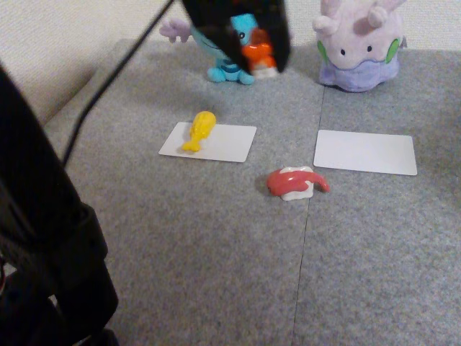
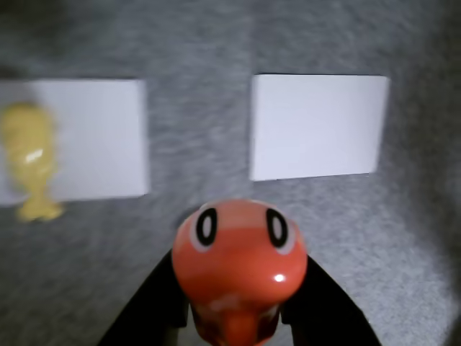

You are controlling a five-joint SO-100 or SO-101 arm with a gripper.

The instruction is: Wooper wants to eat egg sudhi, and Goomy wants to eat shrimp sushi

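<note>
Jaws clamp shrimp sushi off the mat, hiding most of Wooper. Egg sudhi blurred, Goomy top cropped.

Grey carpet, pale wall

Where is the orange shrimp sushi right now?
In the fixed view the shrimp sushi is held in the air by the gripper, in front of Wooper, above the mat.
</note>
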